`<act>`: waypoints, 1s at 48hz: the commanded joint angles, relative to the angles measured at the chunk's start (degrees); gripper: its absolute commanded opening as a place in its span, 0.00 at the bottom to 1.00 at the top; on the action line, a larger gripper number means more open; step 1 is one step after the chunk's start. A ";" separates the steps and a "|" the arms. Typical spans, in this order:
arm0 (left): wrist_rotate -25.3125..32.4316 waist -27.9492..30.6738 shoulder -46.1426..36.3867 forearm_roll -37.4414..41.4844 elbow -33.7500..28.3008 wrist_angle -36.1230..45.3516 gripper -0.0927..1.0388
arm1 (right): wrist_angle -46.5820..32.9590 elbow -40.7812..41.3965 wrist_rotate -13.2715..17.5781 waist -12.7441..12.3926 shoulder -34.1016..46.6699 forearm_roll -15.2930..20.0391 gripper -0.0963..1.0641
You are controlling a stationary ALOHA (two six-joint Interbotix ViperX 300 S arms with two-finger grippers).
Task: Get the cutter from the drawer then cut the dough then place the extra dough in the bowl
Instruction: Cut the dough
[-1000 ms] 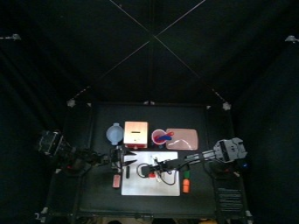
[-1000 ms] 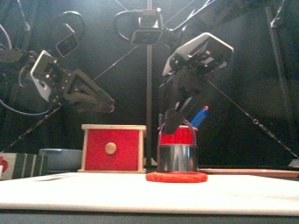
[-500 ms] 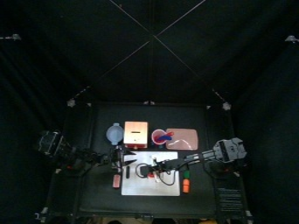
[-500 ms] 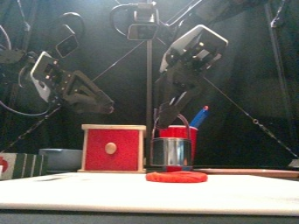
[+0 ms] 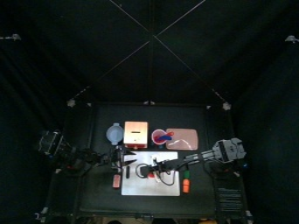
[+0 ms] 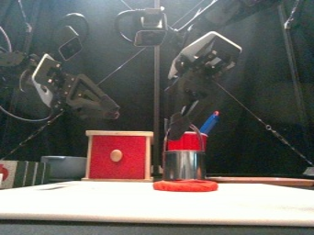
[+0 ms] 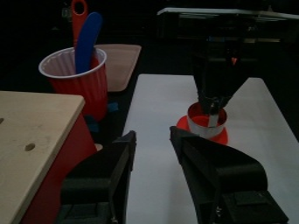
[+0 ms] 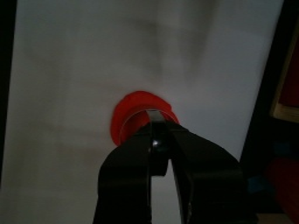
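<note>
- Black curtains all round, and the black surface (image 5: 205, 118) carries the white cutting board (image 5: 170, 184) at its 6 o'clock side.
- Red dough (image 6: 185, 185) lies flat on the board, near its middle.
- And the metal cutter (image 6: 185, 165) stands right on top of that dough, upright.
- Right gripper (image 8: 156, 140) comes in from 3 o'clock and hangs over the cutter; its fingers (image 8: 176, 166) are pressed together on the cutter's wire handle.
- Left gripper (image 7: 152, 149) hovers at the board's 9 o'clock edge, fingers (image 7: 114, 166) spread apart, nothing between them, pointing across at the cutter.
- Wooden box (image 6: 119, 154) with its red drawer front sits at 11 o'clock of the board, drawer pushed in.
- Blue-grey bowl (image 5: 114, 133) is just beside the box, on its 9 o'clock side.
- Pink tray (image 5: 190, 137) lies at 1 o'clock of the board, with the red cup (image 7: 73, 74) between tray and box, a blue knife (image 7: 87, 39) and a red knife (image 7: 76, 13) standing in it.
</note>
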 commanded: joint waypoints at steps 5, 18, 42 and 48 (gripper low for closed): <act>-0.09 -0.09 -0.18 0.00 -0.53 -0.53 0.76 | -0.35 -0.53 -0.35 -0.18 -0.44 -0.09 0.48; -0.09 0.00 -0.18 0.00 -0.62 -0.53 0.77 | -4.57 -0.53 0.09 -0.18 -0.26 -0.09 0.55; 0.35 -0.26 0.26 -2.64 -3.78 -1.14 0.78 | -12.13 3.96 0.53 -0.35 -6.42 1.32 0.76; 0.62 -2.02 2.20 -1.85 -6.24 -1.14 0.78 | -21.62 10.11 0.53 -0.97 -10.99 1.32 0.77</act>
